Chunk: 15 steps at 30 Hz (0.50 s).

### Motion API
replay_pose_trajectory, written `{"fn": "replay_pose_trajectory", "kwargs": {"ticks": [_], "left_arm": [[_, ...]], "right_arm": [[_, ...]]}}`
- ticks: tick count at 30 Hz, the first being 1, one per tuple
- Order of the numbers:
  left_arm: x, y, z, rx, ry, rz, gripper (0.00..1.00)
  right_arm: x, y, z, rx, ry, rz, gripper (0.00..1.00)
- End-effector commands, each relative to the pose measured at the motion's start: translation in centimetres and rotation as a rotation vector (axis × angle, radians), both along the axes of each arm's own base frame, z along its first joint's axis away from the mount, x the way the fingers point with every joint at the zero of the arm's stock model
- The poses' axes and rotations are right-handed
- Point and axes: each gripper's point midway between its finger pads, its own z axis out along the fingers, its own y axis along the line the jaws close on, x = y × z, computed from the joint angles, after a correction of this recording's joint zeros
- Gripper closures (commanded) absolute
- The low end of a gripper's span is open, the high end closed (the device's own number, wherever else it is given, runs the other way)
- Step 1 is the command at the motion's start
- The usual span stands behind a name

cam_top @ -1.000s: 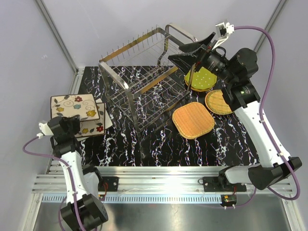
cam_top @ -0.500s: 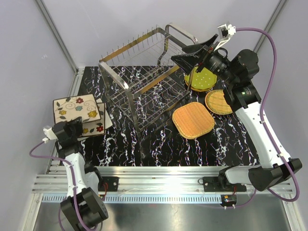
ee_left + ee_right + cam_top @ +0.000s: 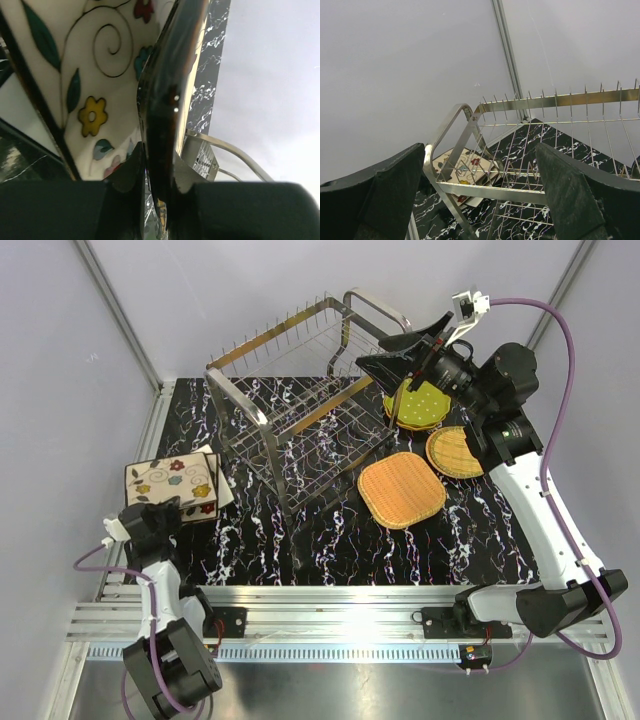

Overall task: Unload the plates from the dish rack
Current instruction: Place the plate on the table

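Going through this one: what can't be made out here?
Top view: the left gripper and the flower-patterned plate it grips cover the plates beneath; their number is hidden.
Top view: the right arm overlaps the green dotted plate; what lies under it is unclear.
Left wrist view: too close and blurred to tell whether the held plate touches the stack.
Right wrist view: the dish rack is cut off at the right edge.

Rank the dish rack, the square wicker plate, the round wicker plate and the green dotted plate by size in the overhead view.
Dish rack
Square wicker plate
Round wicker plate and green dotted plate: look alike, both partly hidden, so unranked.
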Motion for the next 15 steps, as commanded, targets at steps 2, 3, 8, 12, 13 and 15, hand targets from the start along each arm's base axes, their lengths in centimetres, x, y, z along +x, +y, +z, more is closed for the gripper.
{"fn": "replay_pose_trajectory", "kwargs": {"ticks": [2,3,8,12,13,15], "left_arm": [[2.7,0.7,10.3,0.171,-0.379,-0.039,1.00],[2.6,0.7,10.0,0.169,-0.371,-0.038,1.00],[2.2,0.4,8.0,0.153,-0.332,-0.038,0.97],[1.8,0.3,6.5,0.143,-0.294,-0.039,0.81],[1.7,0.2,6.1,0.140,-0.284,-0.040,0.78],[1.6,0.1,5.6,0.136,-0.268,-0.040,0.73]], "right_arm": [[-1.4,-0.6,1.7,0.018,-0.057,0.011,0.00],[-1.4,-0.6,1.7,0.018,-0.057,0.011,0.00],[-1.4,-0.5,1.6,0.019,-0.056,0.013,0.00],[-1.5,-0.6,1.5,0.018,-0.056,0.013,0.00],[-1.5,-0.6,1.4,0.018,-0.054,0.013,0.00],[-1.5,-0.6,1.4,0.019,-0.056,0.011,0.00]]}}
